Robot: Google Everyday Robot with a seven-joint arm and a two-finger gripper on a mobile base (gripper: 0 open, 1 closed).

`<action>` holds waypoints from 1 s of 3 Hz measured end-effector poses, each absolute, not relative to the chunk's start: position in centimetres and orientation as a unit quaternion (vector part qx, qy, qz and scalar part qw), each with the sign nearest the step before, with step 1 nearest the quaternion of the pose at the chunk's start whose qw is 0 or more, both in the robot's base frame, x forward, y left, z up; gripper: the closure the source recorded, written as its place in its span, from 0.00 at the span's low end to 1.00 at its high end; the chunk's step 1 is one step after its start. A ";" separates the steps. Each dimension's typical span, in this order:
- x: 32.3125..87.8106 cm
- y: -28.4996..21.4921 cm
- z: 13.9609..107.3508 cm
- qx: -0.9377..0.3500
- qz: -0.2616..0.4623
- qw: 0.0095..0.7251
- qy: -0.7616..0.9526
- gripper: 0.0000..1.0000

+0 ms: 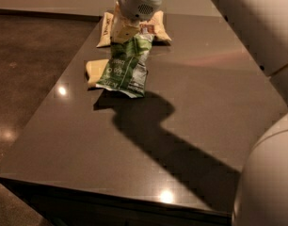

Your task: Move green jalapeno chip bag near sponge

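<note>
The green jalapeno chip bag (pixel 125 69) is crumpled, with white lettering, and is slanted below my gripper (pixel 126 33). Its lower edge is at the dark table top (pixel 205 107). The gripper is opening at the bag's upper end, at the far middle of the table. The sponge (pixel 94 71), a small pale yellow block, lies on the table right beside the bag's left edge, and the bag covers part of it.
A flat brown-and-cream bag (pixel 156 25) lies behind the gripper at the table's far edge. The table's left edge runs close to the sponge, with dark floor (pixel 26 79) beyond. My arm's pale links fill the right side (pixel 271 173).
</note>
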State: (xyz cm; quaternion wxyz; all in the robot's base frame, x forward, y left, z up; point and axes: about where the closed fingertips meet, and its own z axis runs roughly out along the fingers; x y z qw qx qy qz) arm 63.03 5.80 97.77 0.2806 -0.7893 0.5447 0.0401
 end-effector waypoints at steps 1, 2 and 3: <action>63.1 6.0 97.6 -0.790 0.041 0.280 0.544 0.17; 63.1 6.2 97.4 -0.790 0.042 0.280 0.543 0.00; 63.1 6.2 97.4 -0.790 0.042 0.280 0.543 0.00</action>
